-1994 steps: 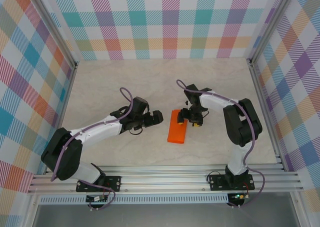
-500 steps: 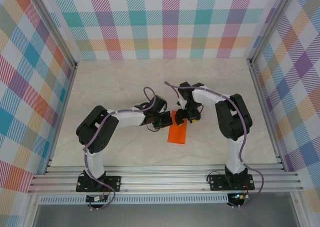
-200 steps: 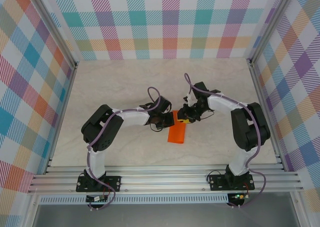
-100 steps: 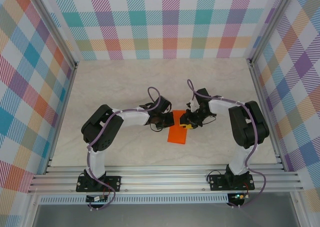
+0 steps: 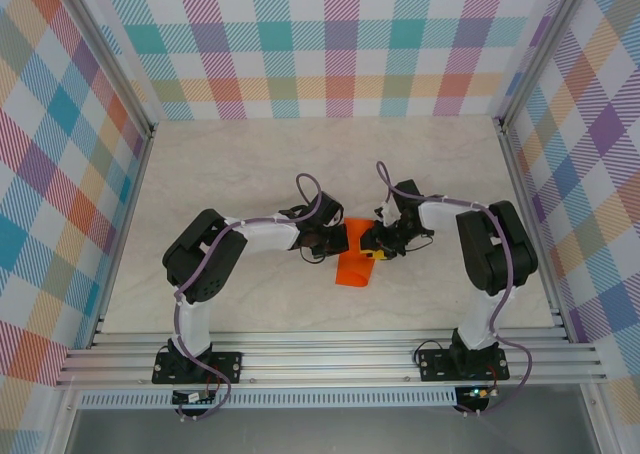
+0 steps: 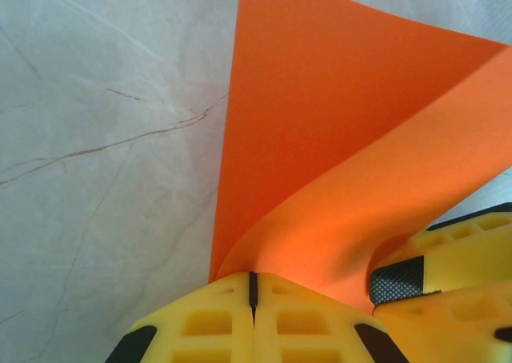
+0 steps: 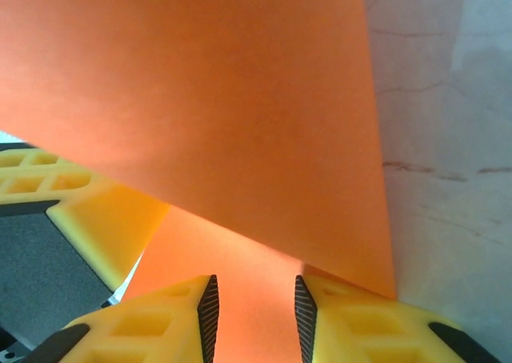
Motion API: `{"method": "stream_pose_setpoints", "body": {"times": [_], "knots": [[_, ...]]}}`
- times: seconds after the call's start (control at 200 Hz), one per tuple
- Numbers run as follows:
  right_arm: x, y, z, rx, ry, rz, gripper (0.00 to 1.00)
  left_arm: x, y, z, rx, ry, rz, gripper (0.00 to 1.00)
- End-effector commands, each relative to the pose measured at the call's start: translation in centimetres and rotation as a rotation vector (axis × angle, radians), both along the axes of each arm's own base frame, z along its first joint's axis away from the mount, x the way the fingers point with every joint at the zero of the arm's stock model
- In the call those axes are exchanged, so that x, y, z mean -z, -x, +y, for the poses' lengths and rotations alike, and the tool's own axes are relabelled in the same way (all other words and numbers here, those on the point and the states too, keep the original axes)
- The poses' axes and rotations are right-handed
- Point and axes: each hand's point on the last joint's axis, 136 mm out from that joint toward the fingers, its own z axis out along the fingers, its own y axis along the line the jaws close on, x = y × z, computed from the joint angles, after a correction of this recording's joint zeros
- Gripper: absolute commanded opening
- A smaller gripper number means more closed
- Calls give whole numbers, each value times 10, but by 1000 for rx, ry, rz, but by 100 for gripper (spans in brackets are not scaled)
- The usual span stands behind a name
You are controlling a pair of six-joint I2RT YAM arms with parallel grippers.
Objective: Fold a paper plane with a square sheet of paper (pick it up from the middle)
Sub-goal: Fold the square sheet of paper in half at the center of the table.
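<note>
The square sheet of paper (image 5: pixel 352 271), folded to a narrow strip, lies in the middle of the bench (image 5: pixel 300 309), running from 6 to 12 o'clock, with its far end raised between both hands. At its 10 o'clock corner the left hand (image 6: pixel 252 289) is closed tight on the paper's edge. At 2 o'clock the right hand (image 7: pixel 254 303) has its jaws apart, with paper in the gap but not pinched. I think the left must anchor firmly while the right presses the curled layer flat, slowly, so nothing slips.
</note>
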Motion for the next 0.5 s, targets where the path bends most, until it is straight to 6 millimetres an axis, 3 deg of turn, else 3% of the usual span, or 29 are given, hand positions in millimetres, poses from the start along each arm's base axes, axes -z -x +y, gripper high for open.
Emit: {"method": "stream_pose_setpoints", "body": {"times": [0.0, 0.095, 0.215, 0.495], "knots": [[-24, 5, 2, -12, -49, -39, 35, 31, 28, 12, 38, -100, 101, 0], [-41, 5, 10, -11, -117, -52, 35, 30, 28, 11, 40, -98, 101, 0], [-43, 7, 17, 5, -181, -32, 35, 31, 29, 10, 46, -98, 100, 0], [6, 31, 1, 32, -78, 73, 35, 31, 29, 8, 50, -97, 102, 0]]}}
